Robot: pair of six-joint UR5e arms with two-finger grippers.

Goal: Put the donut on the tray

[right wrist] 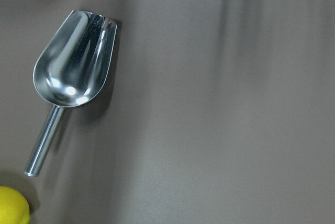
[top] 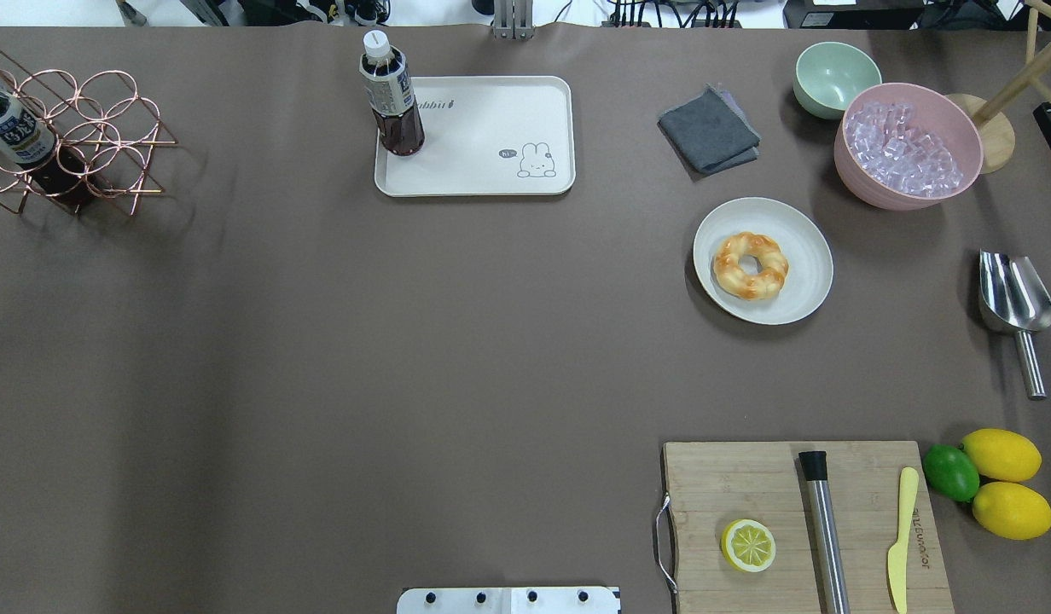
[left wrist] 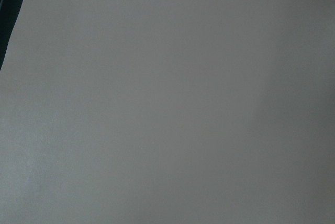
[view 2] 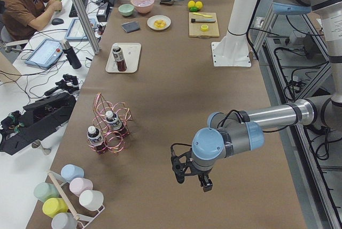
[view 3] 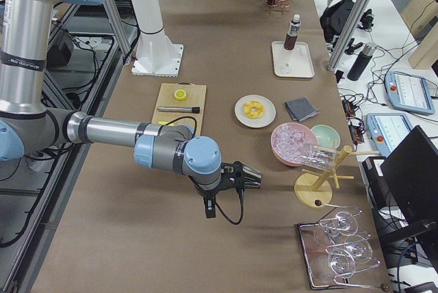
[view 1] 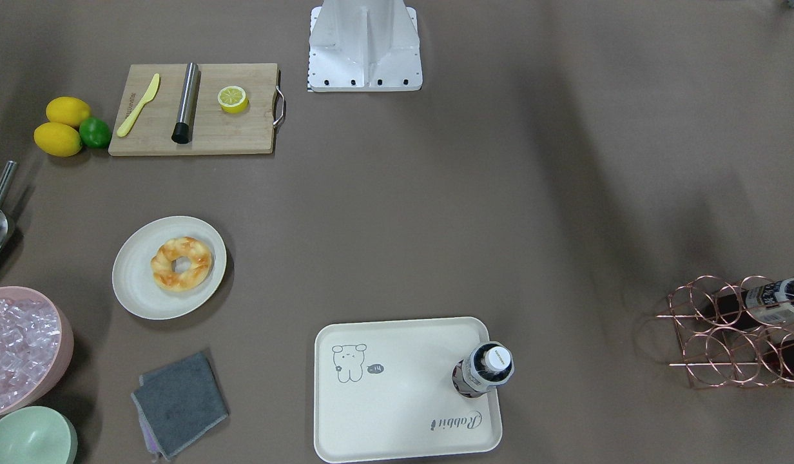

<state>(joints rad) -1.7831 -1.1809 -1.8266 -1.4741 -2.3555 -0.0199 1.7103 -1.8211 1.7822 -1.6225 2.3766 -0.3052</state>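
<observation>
The donut point(view 1: 181, 263), golden with toasted patches, lies on a round cream plate point(view 1: 134, 287); it also shows in the overhead view point(top: 751, 265). The cream tray point(view 1: 397, 412) with a bunny drawing stands apart from it in the overhead view point(top: 483, 128), with a dark drink bottle point(view 1: 487, 370) upright at the middle of one short edge. My left gripper point(view 2: 192, 176) hovers over bare table far from both. My right gripper point(view 3: 252, 178) hovers near the table's right end, above a steel scoop point(right wrist: 70, 72). Both show only in side views, and both are open.
A wooden cutting board point(top: 747, 486) holds a lemon half point(top: 748, 545), a steel rod and a yellow knife. Lemons and a lime point(top: 950, 472) lie beside it. A pink ice bowl point(top: 908, 145), green bowl, grey cloth point(top: 709, 130) and copper bottle rack point(top: 65, 136) stand around.
</observation>
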